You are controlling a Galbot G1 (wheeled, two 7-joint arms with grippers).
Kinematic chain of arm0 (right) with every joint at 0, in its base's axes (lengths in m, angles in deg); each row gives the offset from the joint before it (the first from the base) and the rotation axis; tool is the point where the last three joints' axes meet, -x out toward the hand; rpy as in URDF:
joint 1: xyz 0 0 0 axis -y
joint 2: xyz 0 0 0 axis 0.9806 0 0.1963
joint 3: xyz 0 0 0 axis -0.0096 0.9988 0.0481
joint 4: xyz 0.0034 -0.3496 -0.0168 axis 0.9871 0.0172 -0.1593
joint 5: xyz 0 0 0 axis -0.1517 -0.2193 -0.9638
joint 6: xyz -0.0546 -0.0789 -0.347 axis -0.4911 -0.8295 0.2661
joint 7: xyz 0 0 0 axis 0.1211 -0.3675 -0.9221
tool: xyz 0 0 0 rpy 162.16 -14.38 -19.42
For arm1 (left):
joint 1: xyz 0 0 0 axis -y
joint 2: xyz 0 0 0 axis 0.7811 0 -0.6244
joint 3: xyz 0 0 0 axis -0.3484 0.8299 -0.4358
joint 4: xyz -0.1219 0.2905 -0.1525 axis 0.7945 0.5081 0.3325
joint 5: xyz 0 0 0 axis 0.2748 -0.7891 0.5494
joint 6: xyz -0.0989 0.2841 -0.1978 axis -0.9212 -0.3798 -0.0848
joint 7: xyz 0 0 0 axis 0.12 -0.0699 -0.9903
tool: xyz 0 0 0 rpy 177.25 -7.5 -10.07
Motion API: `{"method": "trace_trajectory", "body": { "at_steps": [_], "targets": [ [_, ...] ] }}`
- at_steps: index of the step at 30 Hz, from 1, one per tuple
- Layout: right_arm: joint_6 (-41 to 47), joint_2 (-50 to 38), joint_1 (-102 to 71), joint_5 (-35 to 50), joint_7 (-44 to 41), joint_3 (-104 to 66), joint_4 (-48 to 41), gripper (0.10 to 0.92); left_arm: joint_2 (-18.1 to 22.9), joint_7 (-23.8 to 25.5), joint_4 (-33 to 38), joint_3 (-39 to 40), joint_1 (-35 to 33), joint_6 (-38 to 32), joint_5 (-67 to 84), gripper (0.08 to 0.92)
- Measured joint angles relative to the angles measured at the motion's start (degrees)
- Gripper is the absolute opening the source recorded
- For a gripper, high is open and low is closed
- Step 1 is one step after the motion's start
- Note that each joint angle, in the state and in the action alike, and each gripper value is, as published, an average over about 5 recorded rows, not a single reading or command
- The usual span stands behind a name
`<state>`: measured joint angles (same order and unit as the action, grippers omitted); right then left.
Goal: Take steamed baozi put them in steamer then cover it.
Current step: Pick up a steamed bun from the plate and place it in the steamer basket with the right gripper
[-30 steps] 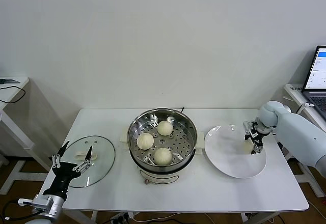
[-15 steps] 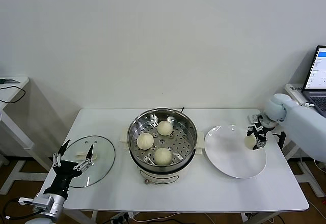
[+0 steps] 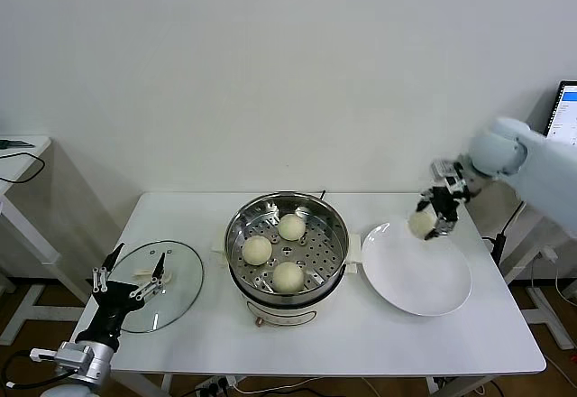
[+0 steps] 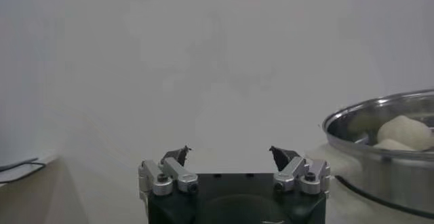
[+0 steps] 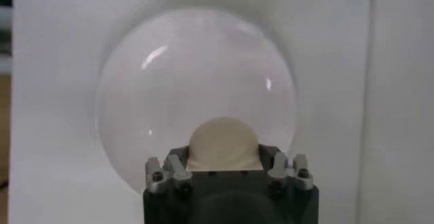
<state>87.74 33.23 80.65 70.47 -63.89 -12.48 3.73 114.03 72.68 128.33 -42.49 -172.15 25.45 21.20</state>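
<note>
head view looks down on table; right wrist shares plate.

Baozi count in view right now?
4. Three baozi sit in the steamer: back, left, front. The fourth is held by the right gripper above the plate.

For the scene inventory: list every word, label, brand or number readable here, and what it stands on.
None can be read.
Laptop screen at the right edge: shows content, too small to read.
Steamer, plate, glass lid, baozi in the right gripper: no markings visible.
</note>
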Motion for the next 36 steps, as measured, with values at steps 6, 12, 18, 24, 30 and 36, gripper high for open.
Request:
{"method": "trace_trajectory", "body": {
  "at_steps": [6, 12, 18, 24, 30, 36],
  "targets": [
    [3.72, 3.70, 10.85, 10.24, 0.98, 9.33, 5.38, 0.696, -0.12, 0.25, 0.18, -0.56, -0.02, -0.04, 0.42, 0.823],
    [6.01, 9.71, 16.61, 17.70, 1.59, 14.68, 7.35, 0.696, -0.32, 0.44, 0.17, -1.15, 0.19, -0.04, 0.87, 0.823],
    [6.93, 17.05, 18.23, 21.40, 1.64, 16.96, 6.52, 0.696, -0.52, 0.63, -0.17, -1.76, 0.53, 0.05, 1.21, 0.823],
    [6.91, 23.65, 16.40, 21.49, 0.99, 17.33, 3.27, 0.696, -0.76, 0.81, -0.66, -2.39, 0.66, 0.14, 1.40, 0.823],
    [6.14, 28.48, 13.03, 19.01, -0.04, 16.77, -1.02, 0.696, -0.86, 0.89, -1.26, -2.87, 0.91, 0.17, 1.48, 0.823],
    [5.32, 31.55, 9.42, 15.85, -0.89, 15.98, -4.78, 0.696, -0.86, 0.94, -1.83, -3.11, 1.34, 0.25, 1.57, 0.823]
  ]
}}
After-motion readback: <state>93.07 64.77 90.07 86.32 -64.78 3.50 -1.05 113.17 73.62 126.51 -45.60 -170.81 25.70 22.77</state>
